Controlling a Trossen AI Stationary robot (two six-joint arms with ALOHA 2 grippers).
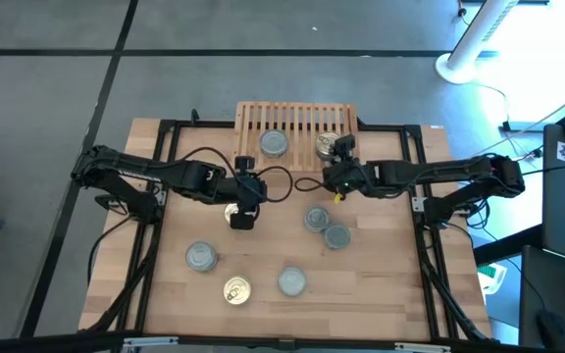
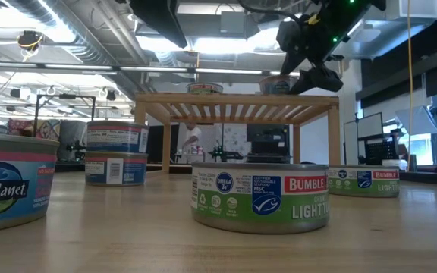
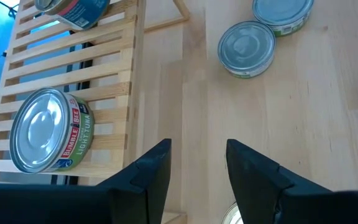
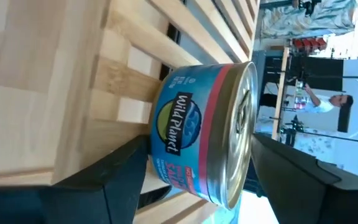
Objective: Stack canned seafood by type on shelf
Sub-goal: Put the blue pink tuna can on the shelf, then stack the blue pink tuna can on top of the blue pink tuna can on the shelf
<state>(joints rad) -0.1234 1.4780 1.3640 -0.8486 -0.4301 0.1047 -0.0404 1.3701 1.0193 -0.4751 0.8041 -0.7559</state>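
I count eight tins in all from the high view. Two sit on the shelf [image 1: 296, 129] at the far edge of the table [image 1: 381, 284]: a silver-topped tin [image 1: 274, 143] toward its left half and a gold-topped tin [image 1: 328, 146] toward its right. The other six are down on the table — four silver-topped and two gold. A pair of silver tins [image 1: 326, 226] sits touching just right of centre, another silver tin [image 1: 200, 257] lies toward the left, and a fourth silver one [image 1: 292, 281] sits near the front beside a gold tin near the front [image 1: 236, 290]. The last gold tin [image 1: 233, 211] is mostly hidden under my left tool [image 1: 242, 220], which hangs over it; its fingers stand parted with bare wood showing between them in its wrist view, and I see nothing gripped. My right tool [image 1: 335, 151] is at the shelf's right half, its fingers spread wide on either side of the gold-topped tin, a blue-labelled one that rests on the slats; from its wrist view I see gaps between the fingers [image 4: 120, 180] and the tin wall, so it is open around the tin, not gripping.
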